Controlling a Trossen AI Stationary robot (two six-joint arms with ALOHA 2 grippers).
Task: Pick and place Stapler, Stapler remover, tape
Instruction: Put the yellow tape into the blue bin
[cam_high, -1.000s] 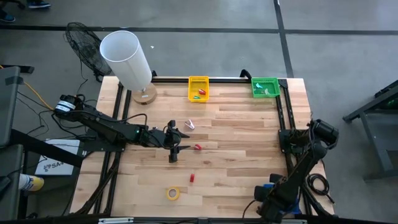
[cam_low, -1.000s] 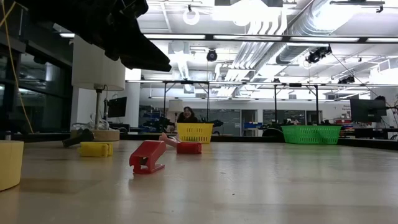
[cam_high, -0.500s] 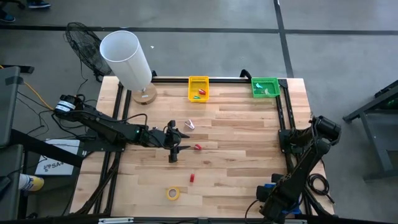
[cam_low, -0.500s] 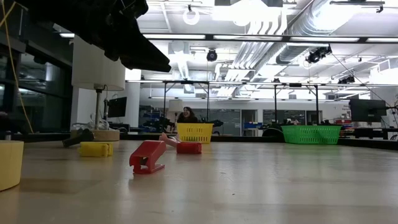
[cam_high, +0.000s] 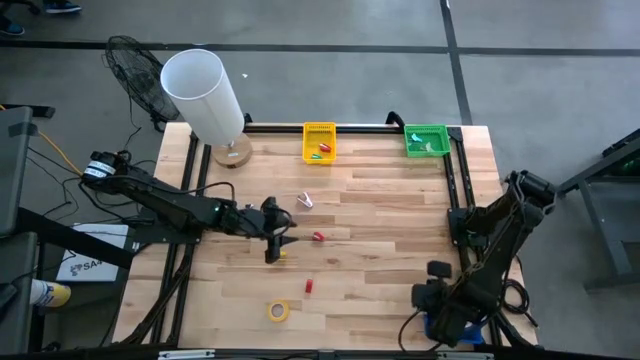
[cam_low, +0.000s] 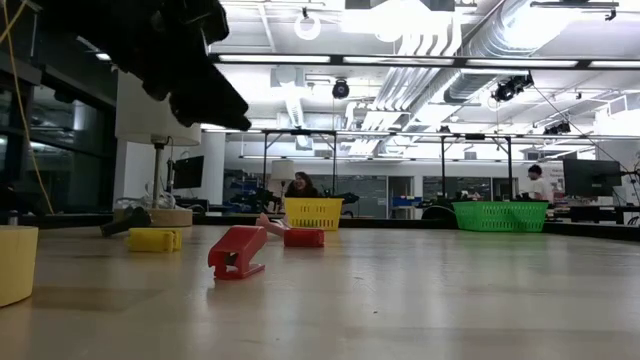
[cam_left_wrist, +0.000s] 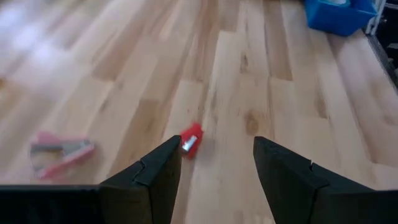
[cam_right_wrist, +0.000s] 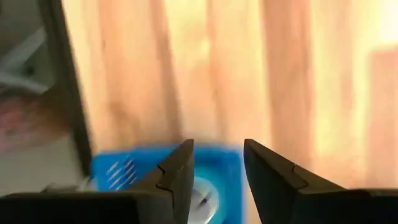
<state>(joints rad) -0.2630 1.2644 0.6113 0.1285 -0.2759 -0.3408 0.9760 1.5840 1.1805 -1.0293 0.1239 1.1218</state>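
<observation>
Meanwhile the right gripper (cam_high: 432, 296) has risen a little at the table's near right corner and now hangs over the blue bin (cam_right_wrist: 168, 174) there, its fingers parted and empty, the bin filling the gap between them in the right wrist view. The left gripper (cam_high: 272, 232) has drawn back slightly toward its own side and hovers above mid-table, jaws half open and holding nothing; a small yellow piece (cam_high: 283, 254) now shows just beside its tip. Neither claw has anything, so I judge a pick is still being lined up. The small red stapler (cam_left_wrist: 190, 139) lies on the wood ahead of the left fingers, between them in the wrist view, with a pink staple remover (cam_left_wrist: 61, 153) lying well off to one side. A second red piece (cam_high: 309, 286) sits nearer the front edge, and the yellow tape roll (cam_high: 278, 311) lies flat close to that edge. The yellow basket (cam_high: 319, 141) and green basket (cam_high: 426, 139) stand at the far edge.
</observation>
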